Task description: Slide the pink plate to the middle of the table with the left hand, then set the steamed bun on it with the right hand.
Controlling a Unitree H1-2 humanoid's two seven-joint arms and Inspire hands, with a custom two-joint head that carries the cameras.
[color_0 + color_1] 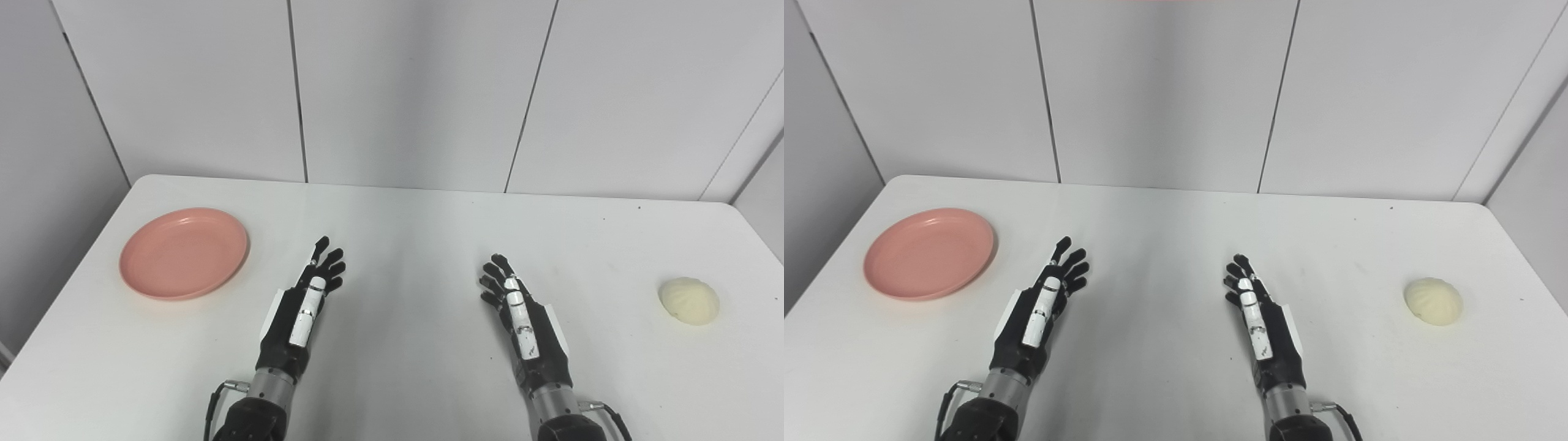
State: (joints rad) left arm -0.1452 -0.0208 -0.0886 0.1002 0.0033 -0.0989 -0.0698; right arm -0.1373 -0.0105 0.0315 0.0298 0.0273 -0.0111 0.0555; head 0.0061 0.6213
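A round pink plate [184, 252] lies on the left side of the white table [404, 233], holding nothing. A pale cream steamed bun [689, 300] sits near the table's right edge. My left hand [306, 300] hovers over the table to the right of the plate, open, fingers stretched forward and holding nothing. My right hand [517, 306] is also open and holds nothing, well to the left of the bun. Both hands stand apart from the objects.
The white table's far edge meets a grey panelled wall [404, 86]. The table's left and right edges lie close to the plate and the bun. A bare stretch of tabletop separates the two hands.
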